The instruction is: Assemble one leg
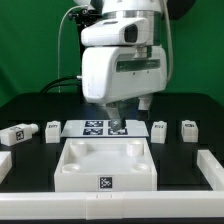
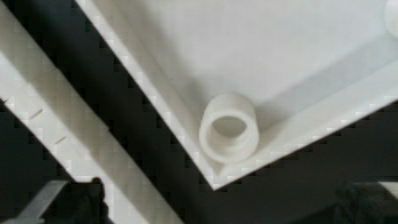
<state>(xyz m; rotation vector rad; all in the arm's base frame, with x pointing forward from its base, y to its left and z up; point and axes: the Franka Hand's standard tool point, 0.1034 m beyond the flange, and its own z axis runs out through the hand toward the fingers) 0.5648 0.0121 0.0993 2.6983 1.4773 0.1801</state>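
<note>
A square black-and-white tag marks each leg lying on the counter to either side of the marker board, while the arm reaches straight down over the tray's front-right corner, its pincer spread wide and empty.

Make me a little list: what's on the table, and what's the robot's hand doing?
gripper: open, holding nothing, above the tray piece's front-right corner
legs: far-left leg, inner-left leg, inner-right leg, far-right leg, all lying loose
tray piece: in front, no leg on it
corner socket: empty in the wrist view
</note>
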